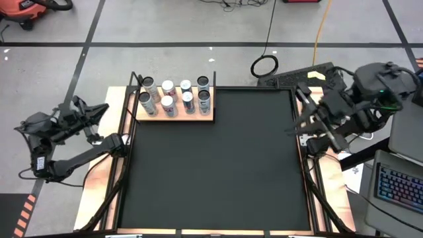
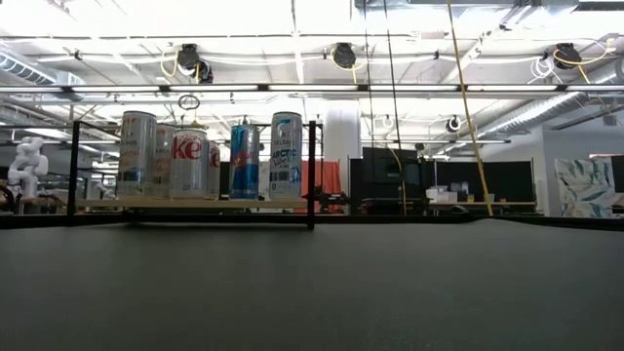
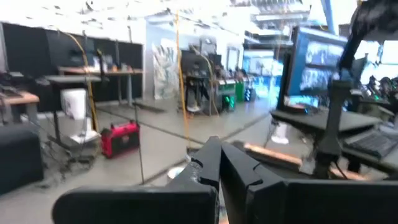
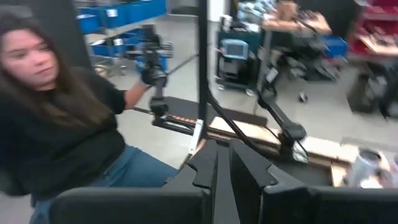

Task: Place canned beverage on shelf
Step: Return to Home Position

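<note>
The shelf, a light-wood board with thin black uprights, stands at the far left of the black mat. Several cans stand upright on it in two rows; the low view shows them side by side on the board. My left gripper is shut and empty, off the mat's left edge; its fingers meet in the left wrist view. My right gripper is shut and empty at the mat's right edge, as its wrist view shows.
A person sits near the table. A keyboard and a screen stand off the table's right side. The mat's middle and near half hold no objects.
</note>
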